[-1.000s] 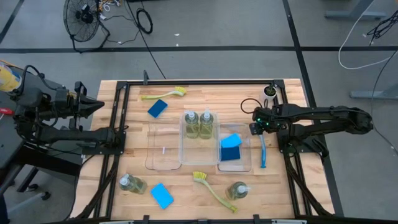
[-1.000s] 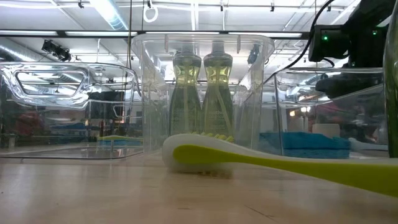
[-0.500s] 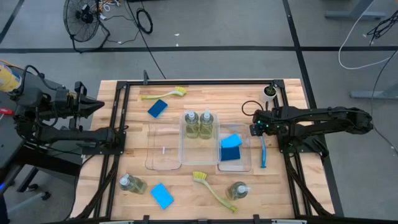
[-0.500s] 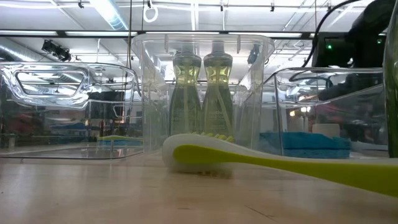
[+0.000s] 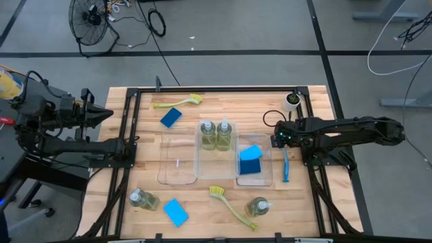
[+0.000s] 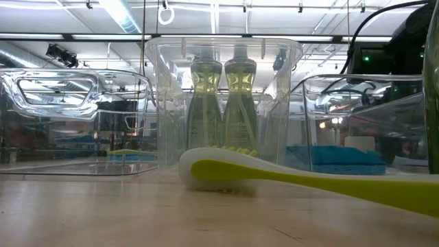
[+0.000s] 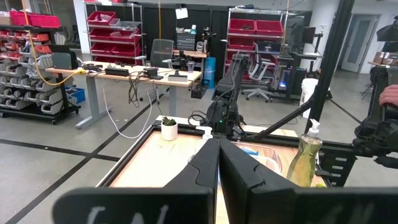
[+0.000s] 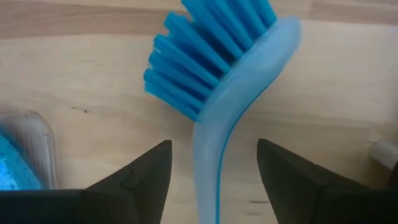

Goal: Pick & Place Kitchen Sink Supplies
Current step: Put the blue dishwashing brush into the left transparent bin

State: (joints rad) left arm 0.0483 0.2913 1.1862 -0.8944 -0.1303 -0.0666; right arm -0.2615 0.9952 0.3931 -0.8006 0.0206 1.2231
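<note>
2 arms noted, left to right. My left gripper [image 7: 217, 163] hangs parked off the table's left edge, fingers pressed together, nothing in them.

Mid-table: 2 small clear pump bottles of yellow-green soap [image 5: 215, 133] stand in the tall clear plastic middle tray [image 5: 200, 169]; blue rectangular sponges [image 5: 250, 160] lie in the clear tray just beside it on the right.

Right side: my right gripper [image 5: 278, 137] is low over the table, fingers spread, straddling the neck of the blue long-handled dish brush [image 8: 214, 99] [image 5: 285, 162]. Brush lies flat on the wood beside the sponge tray; not pinched yet.

Step in hand, I judge: picking this brush. Next calls for closing squarely on the thin handle, then lifting level toward a tray.
</note>
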